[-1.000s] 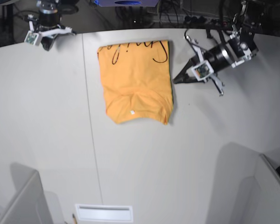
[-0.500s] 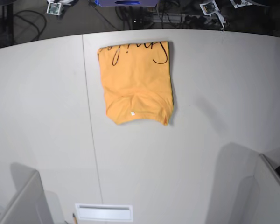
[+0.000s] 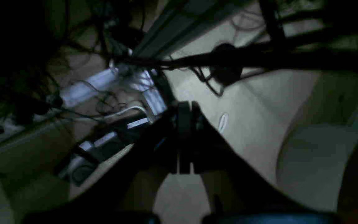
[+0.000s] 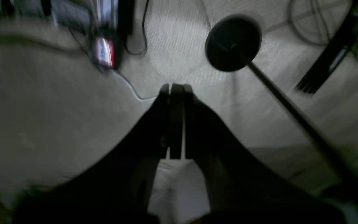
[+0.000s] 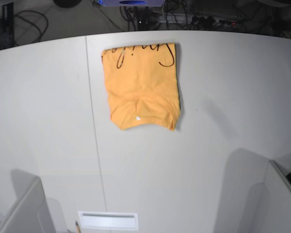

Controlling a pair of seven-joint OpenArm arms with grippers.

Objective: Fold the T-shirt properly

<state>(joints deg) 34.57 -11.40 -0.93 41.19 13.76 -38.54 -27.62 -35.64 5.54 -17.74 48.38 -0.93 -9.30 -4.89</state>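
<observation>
The light-orange T-shirt [image 5: 142,86] lies folded into a tall rectangle near the far edge of the white table [image 5: 48,126], in the base view. Black script print runs along its far end and a small white tag [image 5: 137,117] shows near its front end. Neither arm appears in the base view. In the left wrist view, my left gripper [image 3: 183,107] is shut with nothing in it, pointing at cables and floor beyond the table. The right wrist view has my right gripper [image 4: 176,88] shut and empty, over carpet and a round black stand base [image 4: 233,42].
Grey partition panels stand at the front left [image 5: 24,208] and front right [image 5: 262,194] of the table. A white slotted plate [image 5: 108,221] sits at the front edge. A seam [image 5: 93,121] runs front to back across the table, left of the shirt. Cables lie behind the table.
Both arms have moved down and back, away from the table, and left the base view. The T-shirt has not moved.
</observation>
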